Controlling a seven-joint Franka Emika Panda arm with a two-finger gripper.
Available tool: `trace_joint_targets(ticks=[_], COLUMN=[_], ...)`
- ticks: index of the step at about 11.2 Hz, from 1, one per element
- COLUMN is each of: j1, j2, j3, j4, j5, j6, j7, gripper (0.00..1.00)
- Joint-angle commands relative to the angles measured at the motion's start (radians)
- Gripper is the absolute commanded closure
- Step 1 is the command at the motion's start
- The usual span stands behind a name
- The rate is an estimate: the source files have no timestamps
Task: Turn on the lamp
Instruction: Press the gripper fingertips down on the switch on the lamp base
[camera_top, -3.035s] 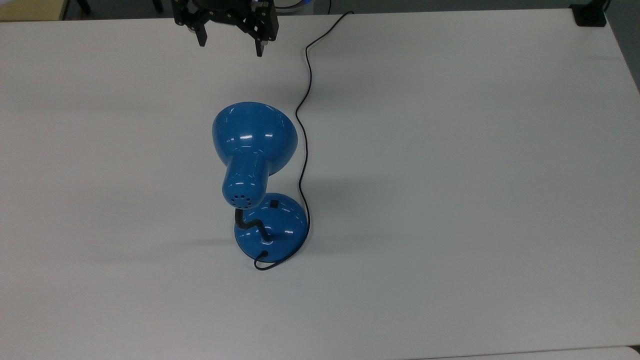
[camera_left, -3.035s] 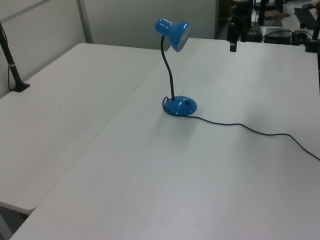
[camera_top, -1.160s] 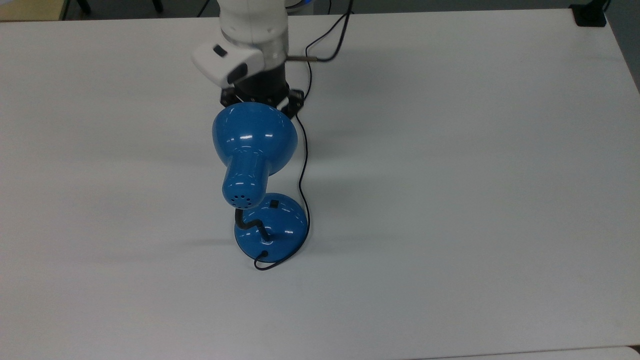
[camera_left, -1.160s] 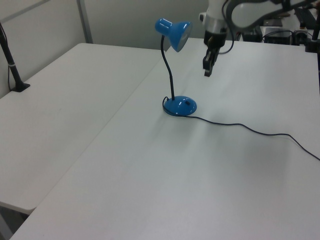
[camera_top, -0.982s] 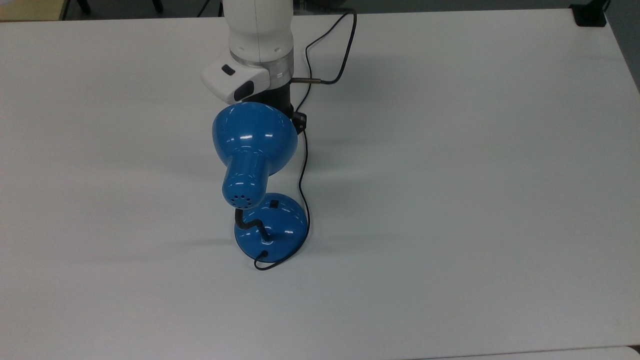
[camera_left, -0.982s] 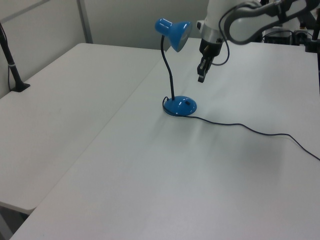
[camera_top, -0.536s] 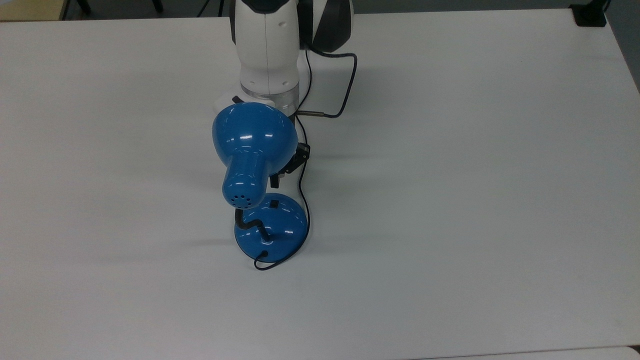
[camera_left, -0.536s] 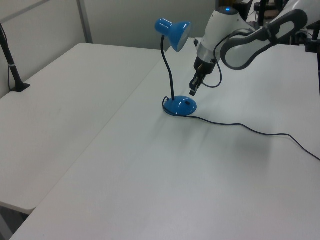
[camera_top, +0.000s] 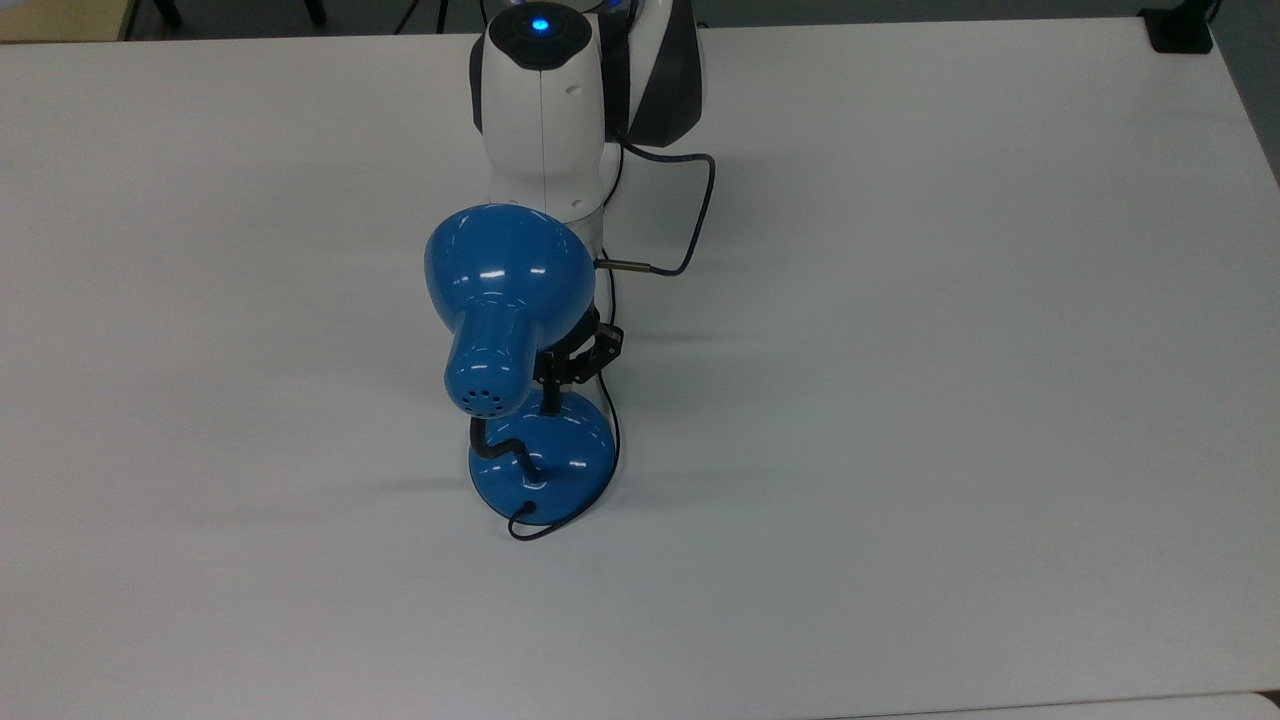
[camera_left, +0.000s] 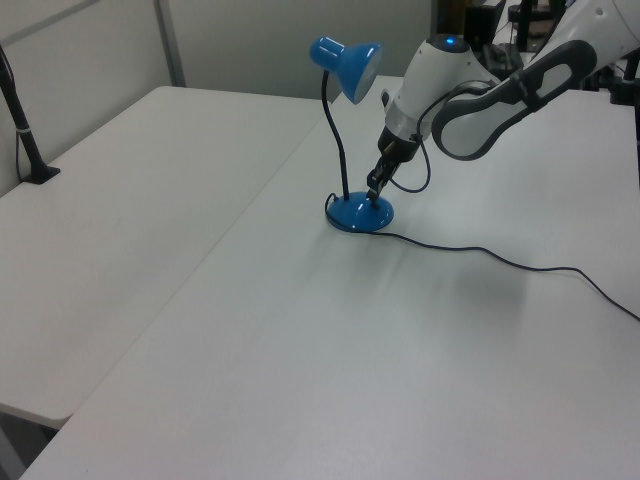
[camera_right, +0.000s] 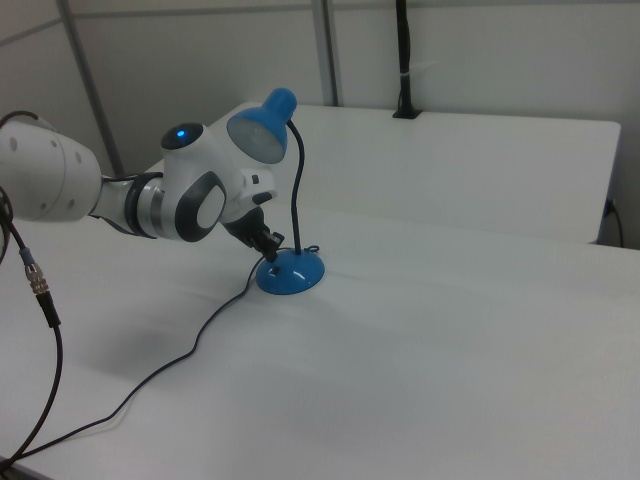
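The lamp (camera_top: 505, 265) is glossy blue and stands upright on the white table (camera_top: 900, 400), its dome shade above its round base (camera_top: 565, 455) on a black bendy neck. My gripper (camera_top: 553, 398) points down at the base's rim nearest the arm, right where the small black switch sits, and its tip covers the switch. In the left view the gripper tip (camera_left: 373, 199) touches the top of the base (camera_left: 352, 214). In the right view the gripper (camera_right: 270, 254) meets the base (camera_right: 297, 272) below the shade (camera_right: 258, 130), where no glow shows.
The lamp's thin black cord (camera_top: 612, 400) runs from the base past the gripper toward the arm and trails across the table (camera_left: 520, 265). The arm's own cable (camera_top: 690, 220) loops beside the wrist. A black clamp post (camera_left: 25, 130) stands at the table edge.
The arm has come from the table's far edge, passed under the lamp shade and lowered, so the gripper tip now rests on the base at the switch. The lamp has not moved.
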Motion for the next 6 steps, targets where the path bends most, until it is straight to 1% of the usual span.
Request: trace_joint_targets(ticks=[1,2,4,6], j1=[0.017,0.020,0.026,0.026], j2=[0.053,0.059,0.070,0.074], j3=[-0.011,-0.011,-0.010,-0.010], j4=[0.048,0.050,0.050,0.050], j5=[-0.029,-0.052,-0.130,-0.142], j6=[0.013,0.013,0.013,0.015], j7=[0.036,0.065,0.125,0.139], gripper=[1.00,1.00,1.00,1.00])
